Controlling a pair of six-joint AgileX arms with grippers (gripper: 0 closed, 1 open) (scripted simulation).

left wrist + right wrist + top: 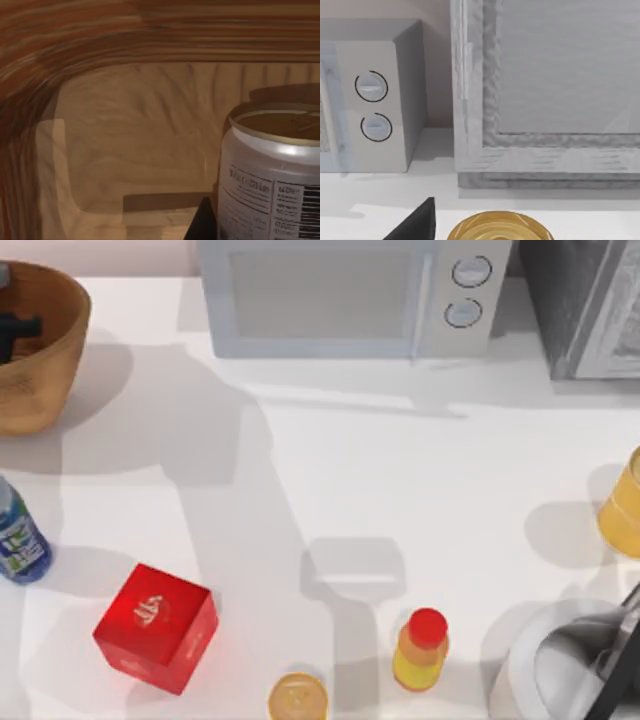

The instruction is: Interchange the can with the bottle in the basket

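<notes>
The brown woven basket (55, 360) stands at the table's back left corner. My left gripper (15, 330) is down inside it. The left wrist view looks at the basket's inner wall (100, 45); the white can (270, 185) with a dull gold top stands upright on the basket floor, and a dark edge of the left gripper (200, 226) lies right beside it. The blue-tinted bottle (18, 540) with its blue, green and white label lies on the table at the left edge, in front of the basket. My right arm (590, 665) is parked at the front right.
A red cube (155, 628), an amber-topped can (297, 700) and a red-capped yellow bottle (420, 650) sit along the front. An orange container (622, 505) is at the right edge. A microwave (350, 295) and a grey cabinet (585, 305) line the back.
</notes>
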